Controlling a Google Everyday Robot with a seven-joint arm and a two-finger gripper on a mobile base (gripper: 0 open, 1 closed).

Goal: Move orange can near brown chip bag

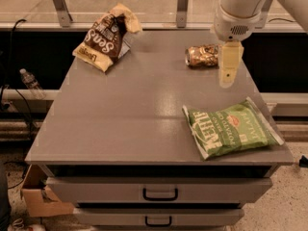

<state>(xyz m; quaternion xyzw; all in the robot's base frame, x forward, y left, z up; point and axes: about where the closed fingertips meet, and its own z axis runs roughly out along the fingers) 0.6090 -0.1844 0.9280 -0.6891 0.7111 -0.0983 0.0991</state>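
The orange can (202,56) lies on its side at the back right of the grey table (144,109). The brown chip bag (105,37), dark brown with pale yellow edges and white lettering, lies at the back left corner. My gripper (228,76) hangs from the white arm at the upper right, just right of the can and slightly nearer the front, above the table. It holds nothing that I can see.
A green chip bag (230,128) with white lettering lies at the front right of the table. Drawers with handles (160,194) are below the tabletop. A window rail runs behind the table. A cardboard box (36,196) and a bottle (30,81) are at the left.
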